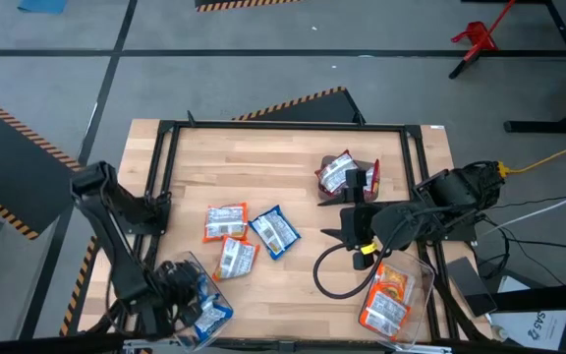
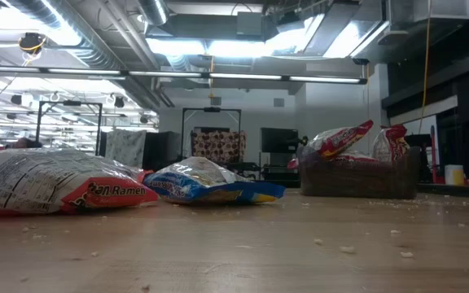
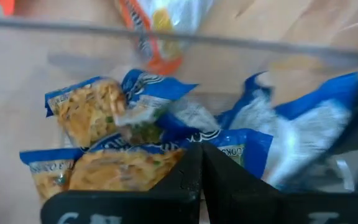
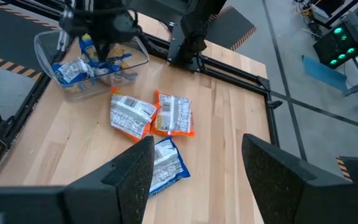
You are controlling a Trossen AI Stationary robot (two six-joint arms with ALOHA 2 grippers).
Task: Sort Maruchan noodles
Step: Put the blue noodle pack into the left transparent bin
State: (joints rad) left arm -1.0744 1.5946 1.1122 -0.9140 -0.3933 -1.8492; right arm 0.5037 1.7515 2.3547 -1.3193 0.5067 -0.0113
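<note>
Three noodle packets lie flat mid-table: an orange one (image 1: 226,221), a blue one (image 1: 274,232) and an orange-edged one (image 1: 236,258). Several blue packets (image 3: 142,124) lie in a clear bin (image 1: 193,303) at the near left. My left gripper (image 3: 201,177) is shut and hangs over them inside the bin; it also shows in the right wrist view (image 4: 98,34). My right gripper (image 4: 197,171) is open and empty, above the table to the right of the loose packets (image 4: 166,115). In the high view it is at the table's middle right (image 1: 340,236). My left gripper points its shut fingertips (image 3: 191,180) down at a blue packet (image 3: 126,168) in the bin. I cannot tell whether they touch it.
A small brown box (image 1: 347,182) with red packets stands at the far right; it also shows in the low view (image 2: 361,175). A second clear bin (image 1: 399,295) with orange packets sits at the near right. A black frame (image 1: 283,126) runs around the tabletop.
</note>
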